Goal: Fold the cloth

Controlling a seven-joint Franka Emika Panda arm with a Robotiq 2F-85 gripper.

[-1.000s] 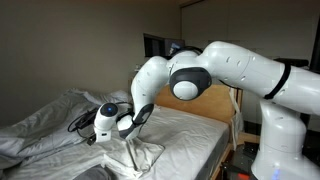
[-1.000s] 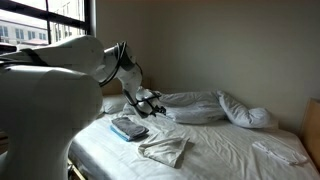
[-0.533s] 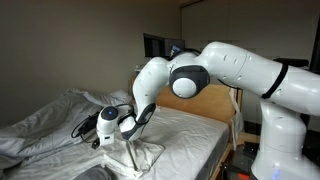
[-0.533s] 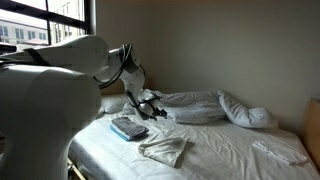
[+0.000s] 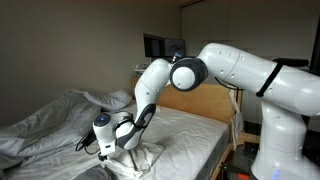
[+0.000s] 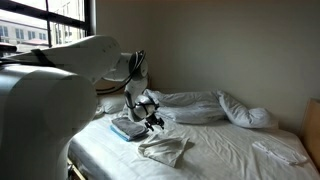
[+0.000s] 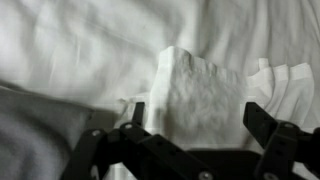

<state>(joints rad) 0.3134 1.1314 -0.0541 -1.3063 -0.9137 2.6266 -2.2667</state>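
The cloth (image 6: 165, 150) is a white fabric lying bunched in loose folds on the near part of the mattress; it also shows in an exterior view (image 5: 138, 160). In the wrist view the cloth (image 7: 200, 90) fills the middle, with layered edges at its right. My gripper (image 7: 200, 115) hangs just above it, jaws wide apart and nothing between them, one black finger (image 7: 137, 112) on each side of the folded part. From outside, the gripper (image 5: 101, 152) (image 6: 152, 122) points down at the bed.
A grey-blue folded item (image 6: 126, 128) lies beside the cloth, seen as a grey patch (image 7: 35, 130) at the wrist view's left. A puffy duvet (image 6: 205, 105) lies heaped across the bed's far side. A wooden headboard (image 5: 205, 100) stands behind the arm.
The arm has swung down and toward the near end of the bed, bringing the gripper low over the cloth. The jaws stayed open and the cloth has not moved.
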